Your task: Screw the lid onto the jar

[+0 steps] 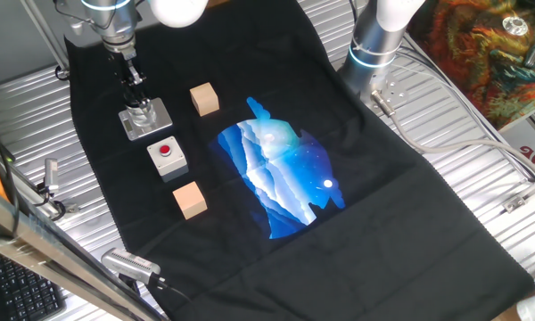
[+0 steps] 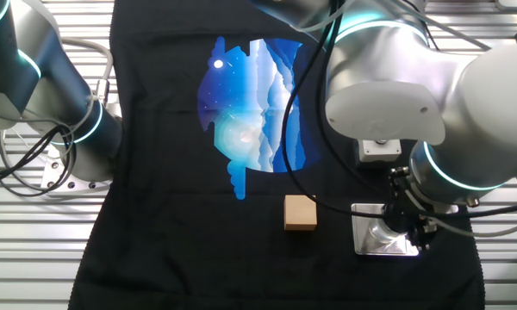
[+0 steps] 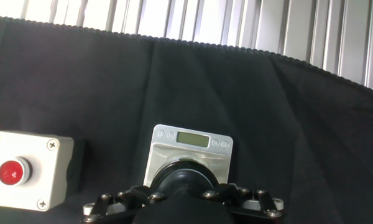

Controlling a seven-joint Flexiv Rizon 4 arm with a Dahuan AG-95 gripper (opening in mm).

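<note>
You're working over a black cloth (image 1: 357, 178) with a blue printed picture (image 1: 281, 178), spread across a ribbed metal table (image 1: 481, 152). On the cloth stand two plain wooden cubes (image 1: 204, 99) (image 1: 189, 199) and a grey box with a red round button (image 1: 168, 156), the box just beside the small digital scale under the jar. Your two-finger gripper (image 1: 135, 89) is down over the small pale jar (image 1: 141, 114), fingers either side of the round black lid (image 3: 185, 180) on top; whether they pinch it, you can't tell. A second silver arm (image 1: 379, 36) stands well apart.
</note>
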